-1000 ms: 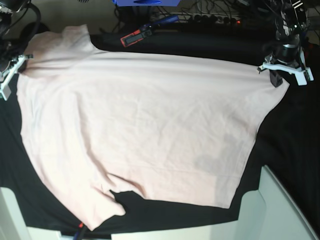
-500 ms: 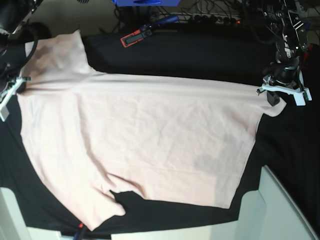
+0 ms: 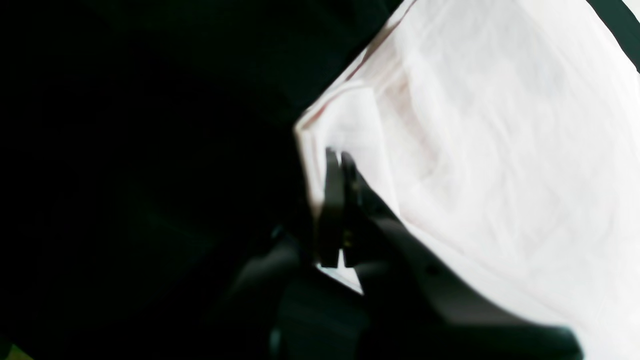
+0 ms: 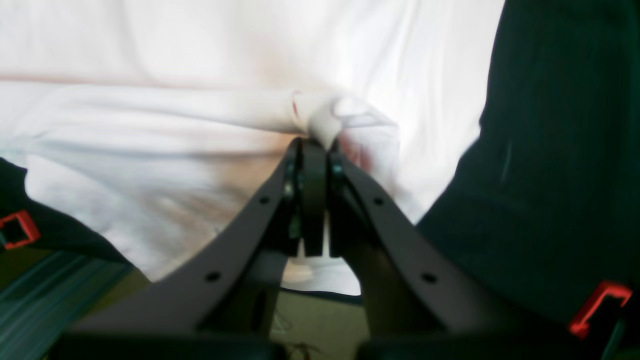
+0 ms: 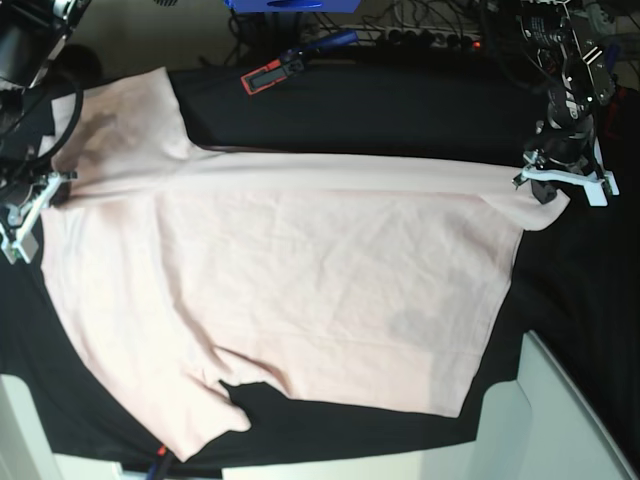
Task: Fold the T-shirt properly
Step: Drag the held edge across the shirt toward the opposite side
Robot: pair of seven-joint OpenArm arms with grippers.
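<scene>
Black cloth (image 5: pixel 400 110): covers the table under everything.
T-shirt (image 5: pixel 290 270): spread plain side up across the cloth, its far edge raised between both arms.
Left gripper (image 5: pixel 545 190): clamped on the shirt's far right corner.
Right gripper (image 5: pixel 50 190): clamped on the shirt's far left part beside the sleeve.

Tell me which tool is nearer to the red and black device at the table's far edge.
Right. The right tool grips the T-shirt at the sleeve end, closer to the red and black device; the left tool holds the opposite corner, farther away.
</scene>
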